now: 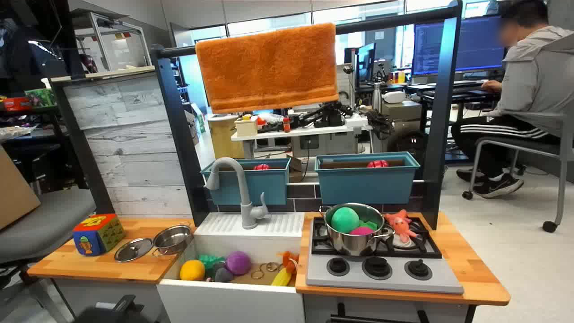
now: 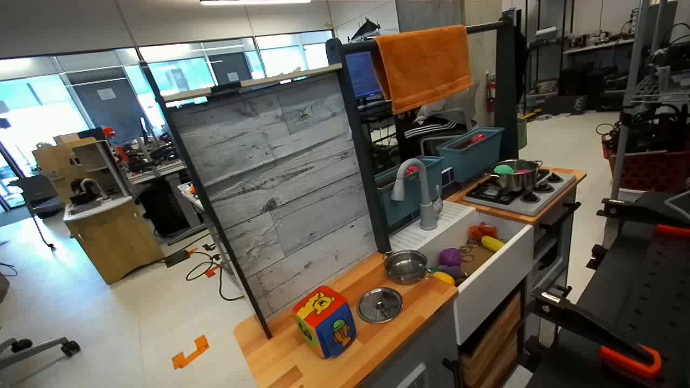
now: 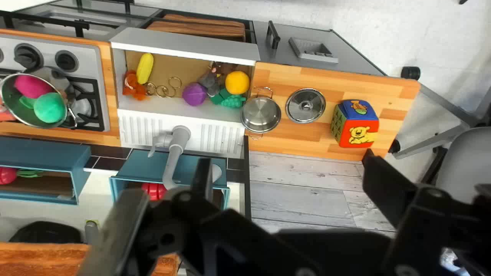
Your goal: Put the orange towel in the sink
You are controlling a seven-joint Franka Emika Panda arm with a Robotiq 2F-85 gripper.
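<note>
The orange towel hangs folded over the dark bar at the top of the toy kitchen in both exterior views (image 1: 269, 67) (image 2: 426, 67). In the wrist view an orange strip of the towel (image 3: 42, 257) shows at the lower left. The white sink (image 1: 231, 300) is below the towel, under the grey faucet; it also shows in an exterior view (image 2: 493, 285) and the wrist view (image 3: 184, 51). My gripper (image 3: 285, 165) is open with nothing between its fingers, and the towel is off to its left in the wrist view. The gripper cannot be made out in the exterior views.
The sink holds toys, including a purple ball (image 1: 238, 263) and a yellow corn (image 3: 145, 68). The faucet (image 1: 244, 193) stands behind it. A pot (image 1: 354, 242) stands on the stove. A small pan (image 3: 261, 114), a lid (image 3: 305, 105) and a picture cube (image 3: 355, 123) are on the wooden counter.
</note>
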